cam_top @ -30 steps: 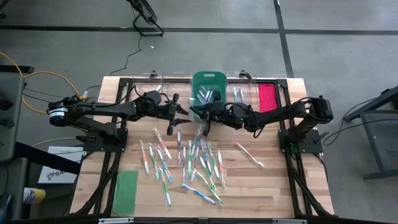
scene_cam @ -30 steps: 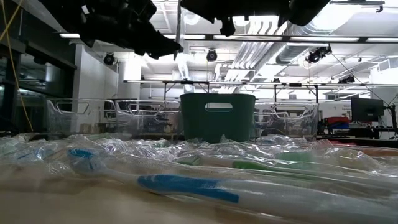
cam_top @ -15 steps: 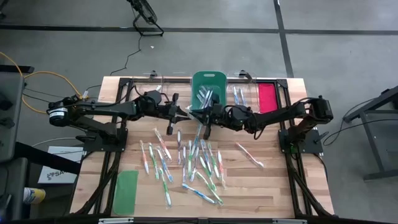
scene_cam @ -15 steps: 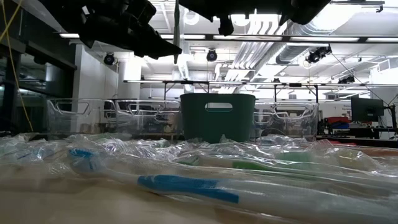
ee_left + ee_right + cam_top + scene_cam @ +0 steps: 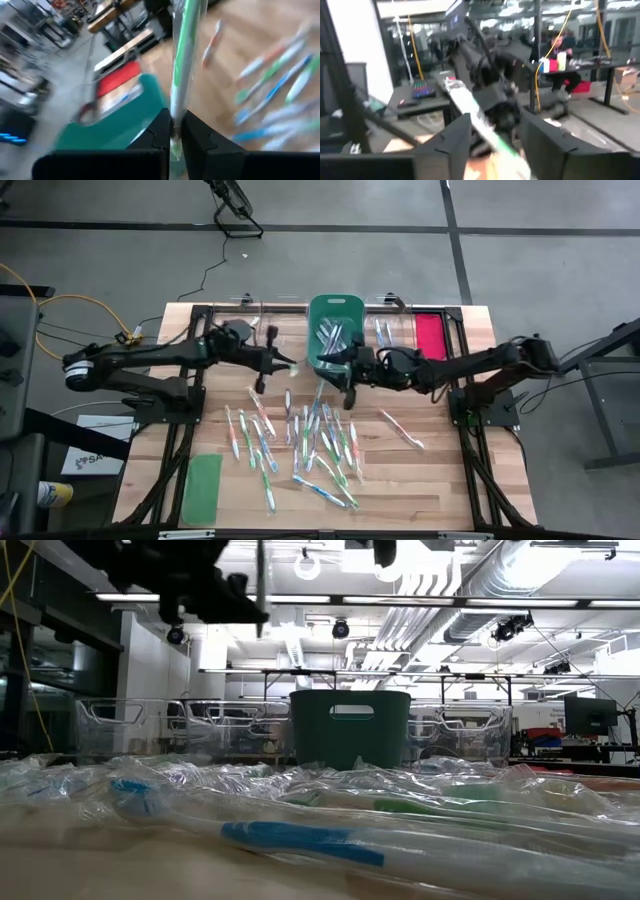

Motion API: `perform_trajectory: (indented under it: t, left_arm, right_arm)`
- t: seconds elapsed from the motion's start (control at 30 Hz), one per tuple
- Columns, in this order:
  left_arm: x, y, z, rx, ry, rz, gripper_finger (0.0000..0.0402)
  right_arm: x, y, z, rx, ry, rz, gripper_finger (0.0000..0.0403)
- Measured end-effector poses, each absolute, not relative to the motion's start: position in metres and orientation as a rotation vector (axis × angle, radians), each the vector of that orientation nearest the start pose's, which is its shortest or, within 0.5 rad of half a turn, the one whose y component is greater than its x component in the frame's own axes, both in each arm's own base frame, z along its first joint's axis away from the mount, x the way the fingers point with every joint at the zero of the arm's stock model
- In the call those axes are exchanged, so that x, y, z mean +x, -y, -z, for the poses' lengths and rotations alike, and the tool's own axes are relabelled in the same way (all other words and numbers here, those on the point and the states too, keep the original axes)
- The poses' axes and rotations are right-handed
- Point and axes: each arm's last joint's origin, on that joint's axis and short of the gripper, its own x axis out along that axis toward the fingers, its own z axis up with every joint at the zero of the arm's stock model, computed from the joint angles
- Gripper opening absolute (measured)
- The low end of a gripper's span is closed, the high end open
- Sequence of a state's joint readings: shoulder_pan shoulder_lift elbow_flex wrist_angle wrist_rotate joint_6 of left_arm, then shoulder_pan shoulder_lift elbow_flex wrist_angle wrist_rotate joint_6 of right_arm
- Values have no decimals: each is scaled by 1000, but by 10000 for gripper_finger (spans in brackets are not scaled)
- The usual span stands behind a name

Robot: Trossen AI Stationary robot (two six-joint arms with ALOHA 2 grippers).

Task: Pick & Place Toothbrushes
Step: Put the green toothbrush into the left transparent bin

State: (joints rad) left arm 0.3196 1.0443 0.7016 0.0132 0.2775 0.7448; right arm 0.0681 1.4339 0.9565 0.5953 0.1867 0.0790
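Note:
My left gripper (image 5: 287,364) hangs above the table's middle, left of the green bin (image 5: 335,330), shut on a green toothbrush (image 5: 184,55) in a clear wrapper. In the low view the toothbrush (image 5: 262,585) stands about upright beside that gripper (image 5: 235,595). My right gripper (image 5: 338,362) is open just to the right, in front of the bin. The toothbrush (image 5: 470,117) shows ahead of its spread fingers (image 5: 451,145), and I see no touch. Several toothbrushes (image 5: 315,442) lie loose on the wood, and a few (image 5: 330,335) lie in the bin. My left gripper pinches the toothbrush between its two fingers (image 5: 161,131), on the handle near one end (image 5: 175,127). The rest of the toothbrush runs on past the fingertips. It is lifted clear of the table.
A flat green lid (image 5: 203,488) lies at the near left, and a red lid (image 5: 430,335) at the far right. Clear bins (image 5: 150,725) stand along the far edge beside the green bin (image 5: 350,725). One toothbrush (image 5: 400,428) lies apart at the right.
My left gripper has shut on the toothbrush that my right gripper held up, then rolled and carried it a little up and toward the table's left. My right gripper has let go, opened, and drawn back up and toward the right.

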Motion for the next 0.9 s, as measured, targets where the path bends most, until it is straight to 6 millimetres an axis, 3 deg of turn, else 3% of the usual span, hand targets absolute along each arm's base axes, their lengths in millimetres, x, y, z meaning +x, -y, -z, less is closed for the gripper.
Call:
perform_trajectory:
  t: [0.27,0.5,0.77,0.9]
  left_arm:
    - [170,-69,-292,1105,-582,-38,17]
    - [152,-86,-291,1408,-917,-161,17]
    - [144,-116,-282,1563,-1345,-209,17]
    - [139,-132,-280,1559,-1535,-261,17]
  right_arm:
    - [319,-34,-317,96,72,60,208]
    - [319,-36,-314,91,47,124,200]
    - [319,-37,-311,88,18,125,200]
    - [319,-37,-311,86,12,125,199]
